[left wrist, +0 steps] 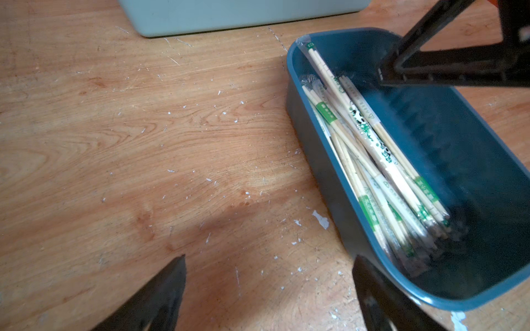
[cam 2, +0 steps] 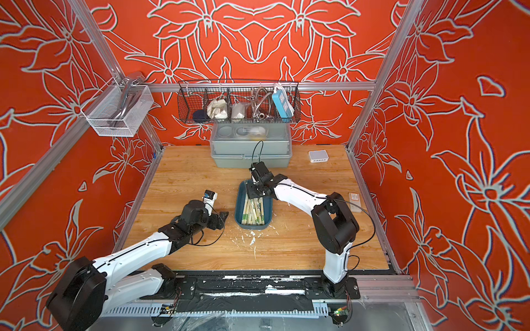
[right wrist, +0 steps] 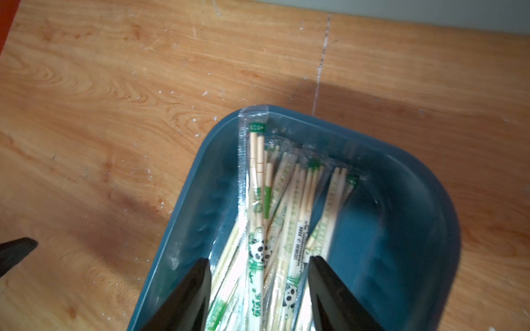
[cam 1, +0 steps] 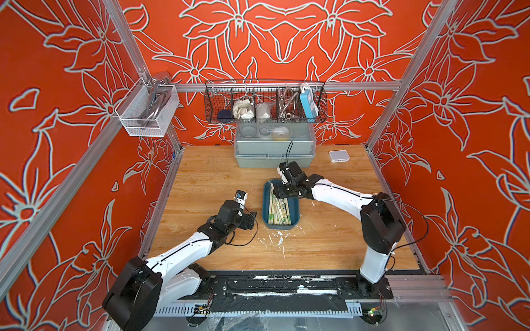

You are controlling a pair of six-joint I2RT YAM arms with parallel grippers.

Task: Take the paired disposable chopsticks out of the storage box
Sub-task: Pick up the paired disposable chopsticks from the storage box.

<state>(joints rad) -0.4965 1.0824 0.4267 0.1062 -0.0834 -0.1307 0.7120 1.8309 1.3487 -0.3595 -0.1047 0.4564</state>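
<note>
The storage box [cam 1: 281, 227] is a dark blue tray at mid-table, seen in both top views [cam 2: 253, 227]. Several paired disposable chopsticks [cam 1: 279, 212] in clear wrappers with green and panda print lie lengthwise inside it. My right gripper [cam 1: 279, 193] hangs low over the tray's far end. In the right wrist view it [right wrist: 259, 259] is open, with its fingers on either side of the chopsticks [right wrist: 259, 200] and the box wall [right wrist: 401, 229] beside them. My left gripper [left wrist: 269, 258] is open over bare table, just left of the box [left wrist: 315, 160], holding nothing.
A grey-green lidded box [cam 1: 274, 149] stands behind the tray at the back wall, under a black wire basket [cam 1: 265, 103]. A white mesh basket [cam 1: 146, 111] hangs at the left rail. A small white device [cam 1: 339, 156] sits back right. White flecks [cam 1: 279, 238] mark the wood in front of the tray.
</note>
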